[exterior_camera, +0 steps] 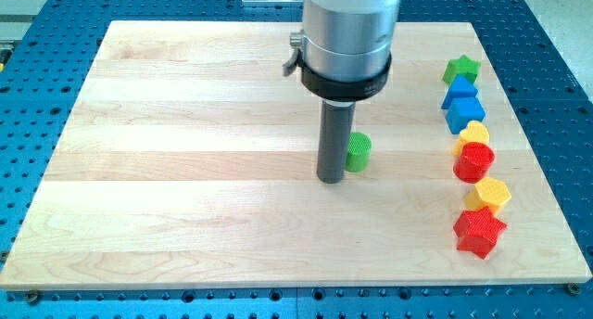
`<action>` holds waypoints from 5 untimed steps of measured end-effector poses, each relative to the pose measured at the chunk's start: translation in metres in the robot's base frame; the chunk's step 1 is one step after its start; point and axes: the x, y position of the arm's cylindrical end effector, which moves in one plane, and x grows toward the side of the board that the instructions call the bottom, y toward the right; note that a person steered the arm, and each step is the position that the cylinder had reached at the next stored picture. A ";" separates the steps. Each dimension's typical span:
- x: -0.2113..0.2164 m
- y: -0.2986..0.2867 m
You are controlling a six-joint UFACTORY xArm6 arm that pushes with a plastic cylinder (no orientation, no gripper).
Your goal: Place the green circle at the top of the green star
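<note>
Camera view: we have no jaws, only a rod; my tip [331, 179] sits on the wooden worktop [185, 171], touching the green circle [359, 151] on its left. Green star [460, 70] well apart at the view's upper right, heading a column of blue, yellow, red blocks.

Rod covered left part of small green round block [360, 151]. Arm's grey metal housing [347, 31] ran off view's top edge. Light wooden desk [185, 171] near corners in sight above view's bottom. Two stacked-looking blue blocks [462, 103]: shapes unclear.
</note>
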 end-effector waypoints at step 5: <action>-0.106 0.066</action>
